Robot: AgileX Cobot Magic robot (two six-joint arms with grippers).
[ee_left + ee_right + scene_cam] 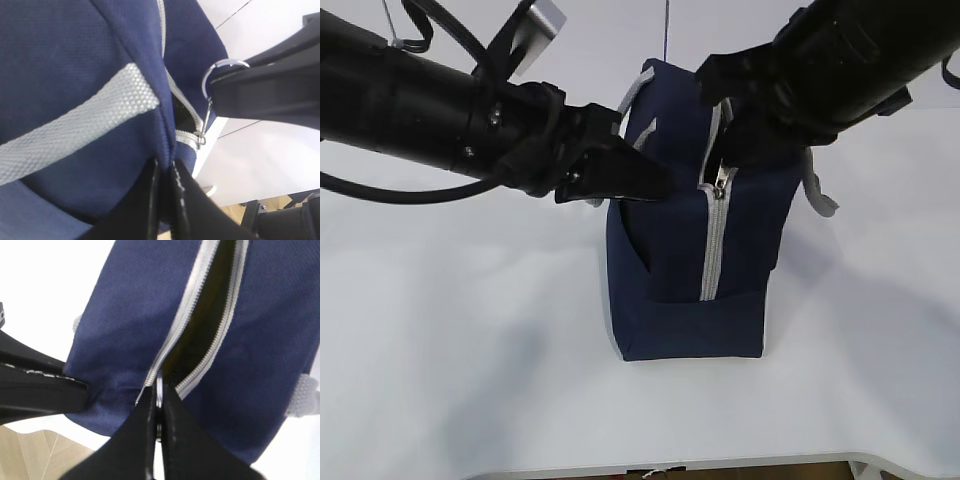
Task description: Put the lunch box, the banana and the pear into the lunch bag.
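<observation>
I saw no readable txt anywhere: no labels, brands, nos. or signs on the lunch bag point(670, 270), its zipper point(713, 250), the table point(440, 380) or either arm in any view I had.

two black robot arms with thick cylindrical bodies and glossy housings. the left arm point(410, 100) carries looping black cables and a silver-grey bracket point(548, 17) above it. the right arm point(840, 70) is bulkier. both end in flat, tapering black fingers point(175, 440) with pale stitch-like marks along one edge.
</observation>
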